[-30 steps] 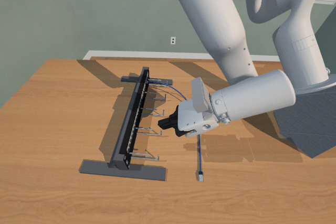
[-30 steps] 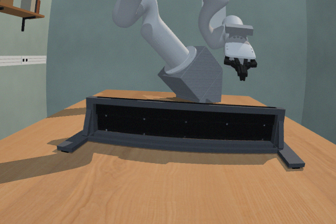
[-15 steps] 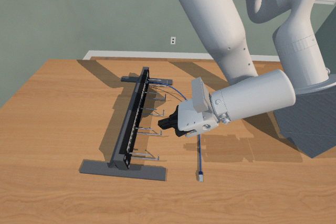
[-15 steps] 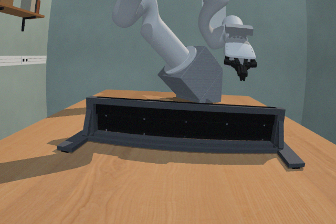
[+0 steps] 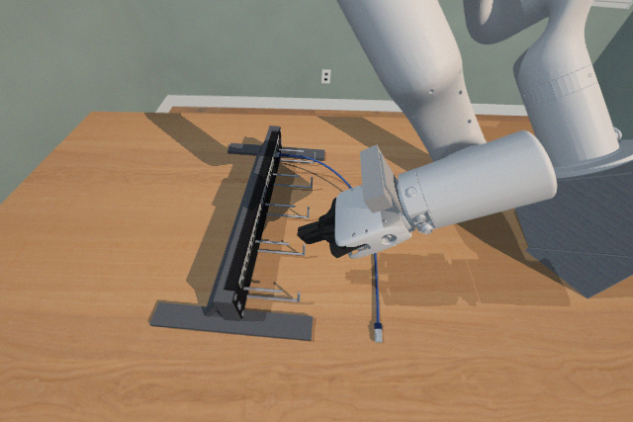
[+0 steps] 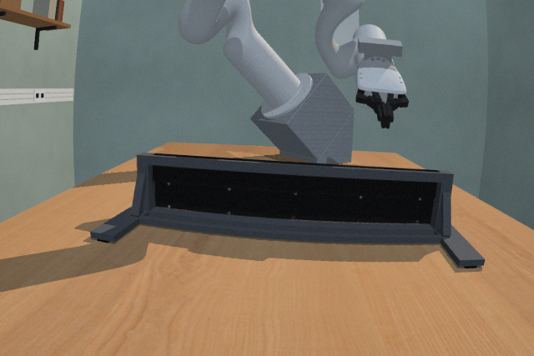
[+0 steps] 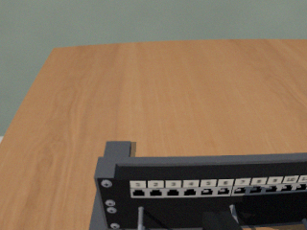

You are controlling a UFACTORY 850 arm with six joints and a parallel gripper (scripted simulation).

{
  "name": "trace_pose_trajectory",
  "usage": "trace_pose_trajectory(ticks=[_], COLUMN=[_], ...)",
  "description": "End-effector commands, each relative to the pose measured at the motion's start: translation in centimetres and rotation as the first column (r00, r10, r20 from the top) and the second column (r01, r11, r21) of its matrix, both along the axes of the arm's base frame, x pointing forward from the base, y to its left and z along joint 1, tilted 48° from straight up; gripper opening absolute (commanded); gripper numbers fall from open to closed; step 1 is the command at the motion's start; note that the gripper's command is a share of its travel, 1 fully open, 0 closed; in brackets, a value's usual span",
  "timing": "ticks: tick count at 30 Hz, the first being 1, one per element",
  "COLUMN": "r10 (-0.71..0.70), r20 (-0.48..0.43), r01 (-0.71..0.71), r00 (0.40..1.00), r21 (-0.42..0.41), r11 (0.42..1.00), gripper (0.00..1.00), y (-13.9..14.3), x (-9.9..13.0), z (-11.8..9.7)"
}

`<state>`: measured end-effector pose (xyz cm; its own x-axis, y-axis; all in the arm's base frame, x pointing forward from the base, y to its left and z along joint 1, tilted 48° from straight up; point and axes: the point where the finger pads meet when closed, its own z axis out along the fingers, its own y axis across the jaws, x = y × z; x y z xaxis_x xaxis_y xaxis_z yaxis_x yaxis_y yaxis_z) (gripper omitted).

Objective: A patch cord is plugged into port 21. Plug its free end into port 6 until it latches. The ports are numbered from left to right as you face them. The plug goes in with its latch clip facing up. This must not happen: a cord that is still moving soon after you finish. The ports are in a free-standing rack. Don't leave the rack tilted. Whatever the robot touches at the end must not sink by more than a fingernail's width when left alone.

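Note:
The dark rack (image 5: pixel 245 233) stands upright on its two flat feet on the wooden table; the exterior view shows its back (image 6: pixel 293 201). A blue patch cord (image 5: pixel 375 285) runs from a port at the rack's far end, arcs behind my gripper and lies on the table. Its free plug (image 5: pixel 380 331) rests on the wood, right of the near foot. My gripper (image 5: pixel 307 233) is shut and empty, in the air in front of the port face, well above the plug. The wrist view shows the left end of the numbered port row (image 7: pixel 182 189).
Metal cable-support rods (image 5: pixel 281 248) stick out from the rack's front toward my gripper. The robot's grey base block (image 5: pixel 578 233) stands at the table's right side. A wall lies beyond the table's far edge.

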<state>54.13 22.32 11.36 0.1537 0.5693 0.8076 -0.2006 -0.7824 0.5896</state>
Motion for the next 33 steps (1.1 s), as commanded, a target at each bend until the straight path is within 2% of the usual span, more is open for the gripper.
trace_pose_trajectory(ticks=[1, 10, 27, 33], r10=[0.001, 0.001, 0.001, 0.001], r20=[0.001, 0.001, 0.001, 0.001], r01=[-0.001, -0.001, -0.001, -0.001], r00=[1.000, 1.000, 1.000, 1.000], r21=[0.001, 0.001, 0.001, 0.001], r11=[1.000, 1.000, 1.000, 1.000], gripper=[0.00, 0.00, 0.00, 0.00], y=[0.1, 0.2, 1.3, 1.5], x=[0.0, -0.5, -4.9, -5.5], z=[0.0, 0.1, 0.1, 0.1])
